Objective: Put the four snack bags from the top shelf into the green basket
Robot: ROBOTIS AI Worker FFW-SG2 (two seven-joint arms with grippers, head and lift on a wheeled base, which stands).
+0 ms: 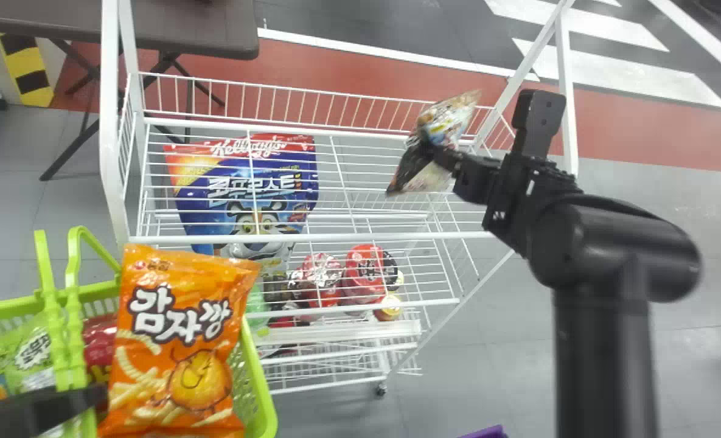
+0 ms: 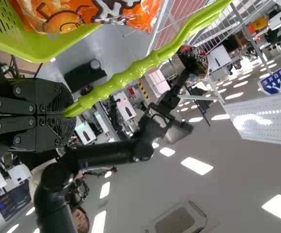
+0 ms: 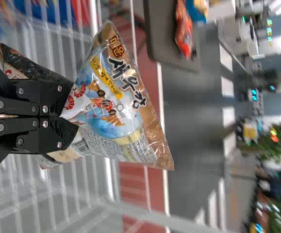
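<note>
Orange snack bag (image 1: pixel 177 347) nearest, leaning up out of the green basket (image 1: pixel 265 404) at near left. Green snack bag (image 1: pixel 25 359) and red snack bag (image 1: pixel 100 340) also in the basket, left of it. Counts as three in, one to go.

Fourth, the blue-and-brown snack bag (image 3: pixel 116 102), is in the right gripper (image 3: pixel 70 116), above the right part of the top shelf (image 1: pixel 348 236). Fingers nearly together, just gathered bag between them. Pinch is across the waist, both ends fanned out past the tips.

Left gripper (image 2: pixel 70 115) has its fingers closed on the basket handle (image 2: pixel 130 70), so the basket should be steadied.

Blue cereal pouch (image 1: pixel 275 194) looks to be below the top shelf wires. Not one of ours, leave it.

Handling: should be light, a soft air pillow with slick film. Crushable contents, so no extra squeeze. Current waist hold looks fine; for a regrab I'd take the crimped end seam rather than the puffed belly.

Next: keep it above the shelf rail, bring it left and near, let go low over the basket's right side beside the orange bag. Risks: a flared end snagging the rail or handles, or the bag sliding off the orange one and over the rim.
</note>
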